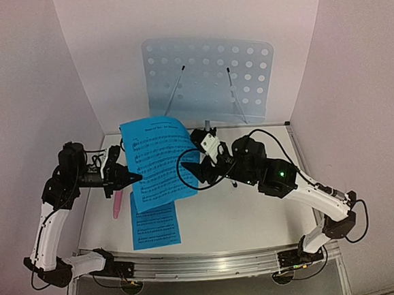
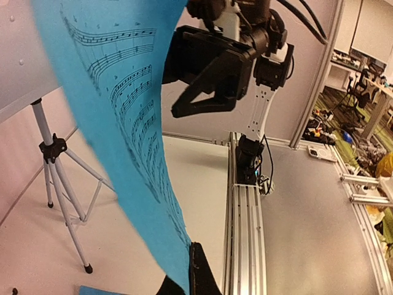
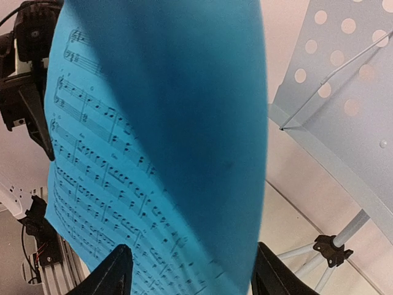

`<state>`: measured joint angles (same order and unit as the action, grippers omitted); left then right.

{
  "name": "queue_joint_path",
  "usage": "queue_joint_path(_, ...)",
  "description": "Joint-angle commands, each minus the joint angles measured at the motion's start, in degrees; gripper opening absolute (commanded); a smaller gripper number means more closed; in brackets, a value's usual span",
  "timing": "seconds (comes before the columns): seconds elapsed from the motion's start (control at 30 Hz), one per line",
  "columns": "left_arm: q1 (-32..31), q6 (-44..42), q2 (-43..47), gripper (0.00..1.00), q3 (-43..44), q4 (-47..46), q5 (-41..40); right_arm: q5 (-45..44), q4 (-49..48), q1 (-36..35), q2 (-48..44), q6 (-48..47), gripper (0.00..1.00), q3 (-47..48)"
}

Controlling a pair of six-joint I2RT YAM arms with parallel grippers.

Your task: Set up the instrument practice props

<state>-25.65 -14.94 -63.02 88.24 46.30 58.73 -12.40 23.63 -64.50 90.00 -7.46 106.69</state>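
The music stand (image 1: 208,78) is upright at the back edge of the desk (image 1: 250,218), about midway along it. Its pale-blue perforated plate faces the arms, and 2 thin wire page holders lie against it. Its silver tripod (image 2: 58,184) has its feet on the desk top.

1 blue sheet (image 1: 158,161) of printed music hangs in the air in front of the stand, between the 2 arms, curved and not touching the plate. The left gripper (image 1: 132,176) is clenched on the sheet's left edge. In the left wrist view the paper runs down into the dark fingers (image 2: 198,270), though the pinch itself is cut off at the bottom of that view, so the grip appears firm rather than certain. The right gripper (image 1: 191,172) is at the sheet's right edge with its fingers (image 3: 116,273) spread wide apart. The paper hangs in the gap between them, and I cannot tell whether either pad touches it.

The second sheet (image 1: 155,226) lies flat near the front edge of the desk, left of middle. The pink microphone (image 1: 118,205) lies on the desk near the left edge, just beside that sheet and below the left gripper.
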Motion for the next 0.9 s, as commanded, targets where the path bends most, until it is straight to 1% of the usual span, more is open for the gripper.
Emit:
queue_joint_path(0.0, 0.25, -8.53, 0.83, 0.0, 2.88, 4.36, 2.66, 3.34, -1.85, 2.24, -0.3, 0.58, 0.63, 1.6)
queue_joint_path(0.17, 0.25, -6.62, 0.66, 0.0, 2.71, -0.3, 1.91, 11.29, -2.09, 4.26, 0.33, 3.39, 0.57, 1.68)
queue_joint_path(0.2, 0.25, -5.62, 0.69, 0.0, 2.52, -1.53, 2.08, 12.4, -2.2, 4.69, 0.35, 3.96, 0.55, 1.74)
queue_joint_path(0.3, 0.25, -3.58, 0.49, 0.0, 2.33, -3.55, 2.54, 14.61, -2.65, 6.0, 0.04, 5.75, 0.41, 1.51)
queue_joint_path(0.33, 0.25, -3.13, 0.41, 0.0, 2.33, -4.0, 2.5, 14.66, -2.95, 6.14, -0.05, 6.04, 0.39, 1.45)
queue_joint_path(0.37, 0.25, -2.3, 0.3, 0.0, 2.35, -4.67, 2.27, 14.52, -3.25, 6.24, -0.07, 6.28, 0.39, 1.47)
queue_joint_path(0.43, 0.25, 0.85, -0.02, 0.0, 2.67, -7.28, 0.28, 13.74, -3.59, 6.3, 0.1, 6.7, 0.52, 2.03)
queue_joint_path(0.47, 0.25, 2.05, -0.32, 0.0, 3.17, -8.21, -1.3, 13.21, -3.72, 6.31, 0.25, 6.85, 0.55, 2.44)
queue_joint_path(0.53, 0.24, 3.68, -0.99, 0.0, 4.64, -9.48, -4.31, 12.09, -4.14, 6.31, 0.62, 7.34, 0.57, 3.68)
queue_joint_path(0.63, 0.25, 6.32, -2.33, 0.0, 7.77, -9.91, -8.97, 8.3, -4.66, 6.31, 2.24, 10.65, 0.59, 6.75)
queue_joint_path(0.77, 0.25, 16.07, -5.03, 0.0, 12.75, -10.24, -16.79, 2.64, -5.12, 6.28, 6.39, 15.03, 0.59, 13.91)
queue_joint_path(0.87, 0.25, 23.41, -6.39, 0.0, 15.38, -10.61, -18.08, -1.39, -6.18, 6.31, 10.96, 18.56, 0.59, 21.37)
